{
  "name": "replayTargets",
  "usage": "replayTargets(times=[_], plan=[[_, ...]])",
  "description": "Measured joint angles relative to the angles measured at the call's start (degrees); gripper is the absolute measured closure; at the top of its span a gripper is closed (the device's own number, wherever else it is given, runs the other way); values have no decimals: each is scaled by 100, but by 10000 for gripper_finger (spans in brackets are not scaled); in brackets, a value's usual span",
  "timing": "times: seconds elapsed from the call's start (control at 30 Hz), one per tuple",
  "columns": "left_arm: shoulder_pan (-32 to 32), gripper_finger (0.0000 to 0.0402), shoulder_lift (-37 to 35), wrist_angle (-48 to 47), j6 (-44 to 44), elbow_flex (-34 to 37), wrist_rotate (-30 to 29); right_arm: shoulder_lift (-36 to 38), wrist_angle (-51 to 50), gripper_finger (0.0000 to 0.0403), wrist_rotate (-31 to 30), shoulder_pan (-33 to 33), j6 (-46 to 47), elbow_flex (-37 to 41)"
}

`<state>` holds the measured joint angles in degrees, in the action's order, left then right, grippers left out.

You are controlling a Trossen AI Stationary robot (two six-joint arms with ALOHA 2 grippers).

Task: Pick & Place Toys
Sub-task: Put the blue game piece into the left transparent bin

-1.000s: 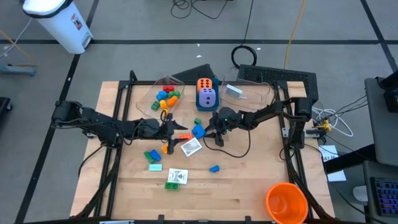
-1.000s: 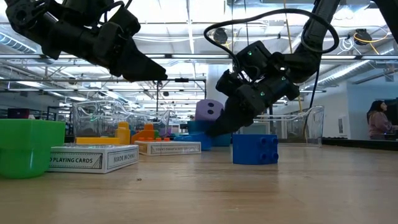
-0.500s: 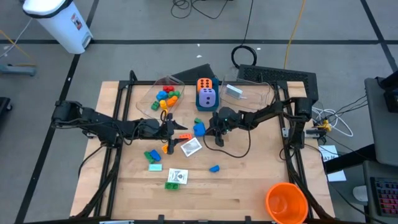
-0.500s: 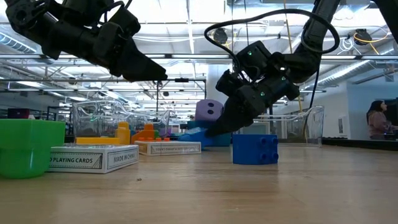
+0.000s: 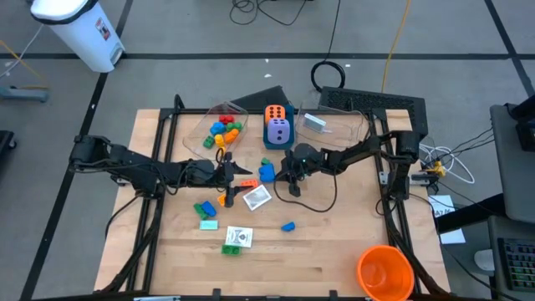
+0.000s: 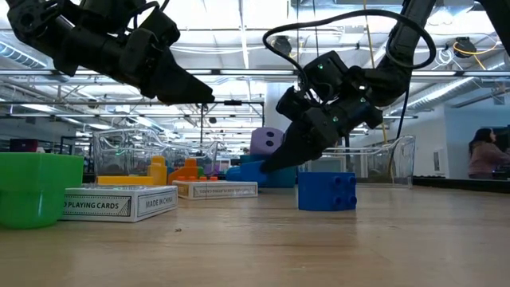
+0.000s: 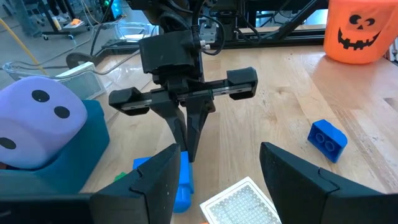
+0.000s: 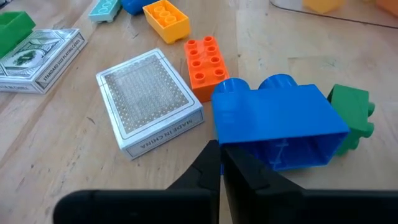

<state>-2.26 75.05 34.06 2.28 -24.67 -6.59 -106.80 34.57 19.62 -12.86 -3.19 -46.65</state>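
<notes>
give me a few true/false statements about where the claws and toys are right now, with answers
1. The right claw is shut on a blue brick. True.
2. The orange cup stands between the two arms. False: it stands at the table's near right corner, away from both.
3. The left claw is open with nothing between its fingers. True.
4. The purple die lies on the bare table by the lone blue brick. False: it sits on a blue box at the far side, next to the orange die.
5. A white card box lies beside an orange brick. True.
</notes>
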Motion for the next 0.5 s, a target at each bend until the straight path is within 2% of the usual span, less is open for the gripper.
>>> replayTargets(times=[0.4,0.5], plan=[[0,178,0,0,28,0,0,33,22,402,40,0,-65,0],[0,178,0,2,185,0,0,85,21,402,373,-18,-38,0]])
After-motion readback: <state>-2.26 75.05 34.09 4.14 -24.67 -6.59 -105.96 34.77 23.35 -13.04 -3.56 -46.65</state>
